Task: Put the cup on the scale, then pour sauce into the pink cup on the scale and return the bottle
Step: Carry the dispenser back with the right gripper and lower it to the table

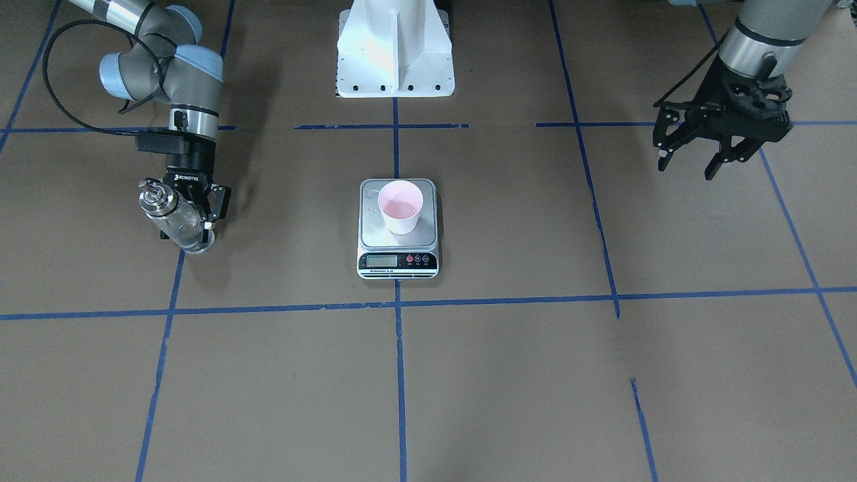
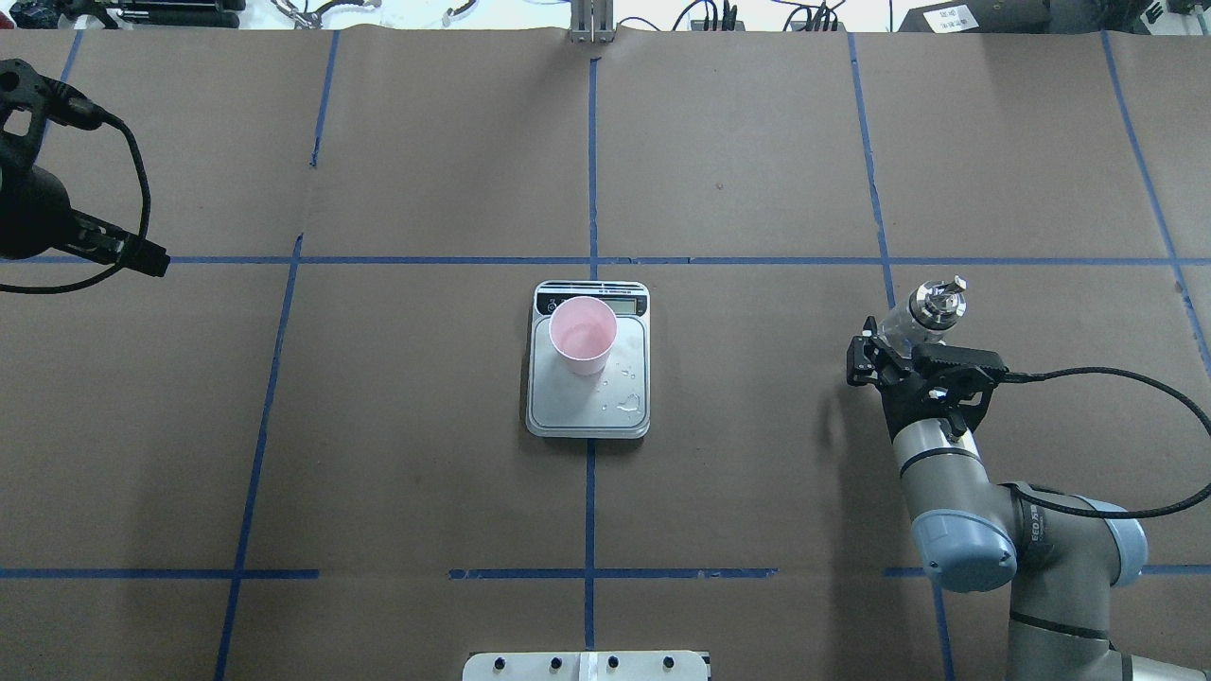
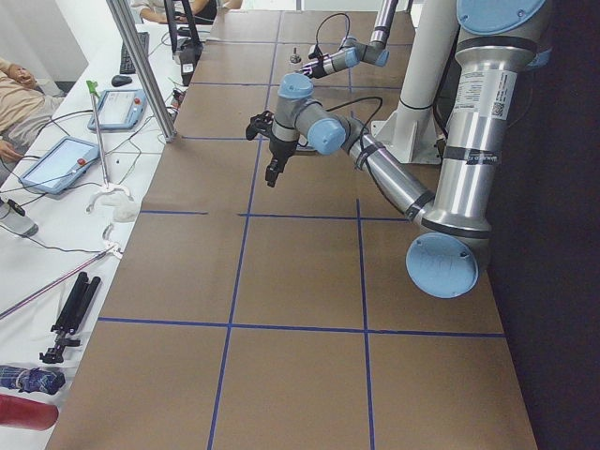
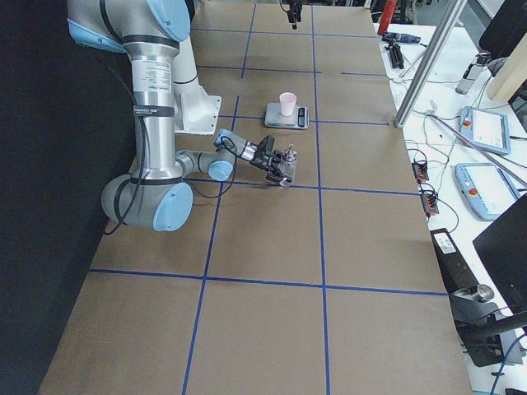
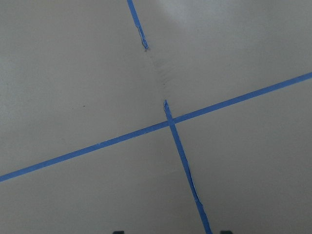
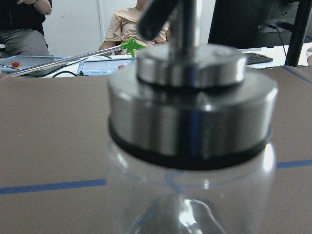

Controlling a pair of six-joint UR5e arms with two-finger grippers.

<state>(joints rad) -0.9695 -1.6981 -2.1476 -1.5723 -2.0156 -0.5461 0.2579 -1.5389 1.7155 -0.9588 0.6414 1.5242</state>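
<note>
The pale pink cup [image 1: 400,207] stands upright on the silver platform of the scale [image 1: 375,231] at the table's middle, with clear sauce [image 2: 584,331] in its bottom. My right gripper [image 1: 189,231] lies low and level over the table, shut on the clear glass bottle [image 1: 175,221]. The bottle's base is at the table, well to the robot's right of the scale. The bottle's silver collar [image 6: 190,112] fills the right wrist view. My left gripper [image 1: 687,169] hangs open and empty above the table, far on the other side.
Water drops [image 2: 626,402] lie on the scale's platform beside the cup. The robot's white base [image 1: 395,53] stands behind the scale. Blue tape lines [image 1: 402,301] cross the brown table cover. Operators' gear [image 4: 486,132] lies on the side bench.
</note>
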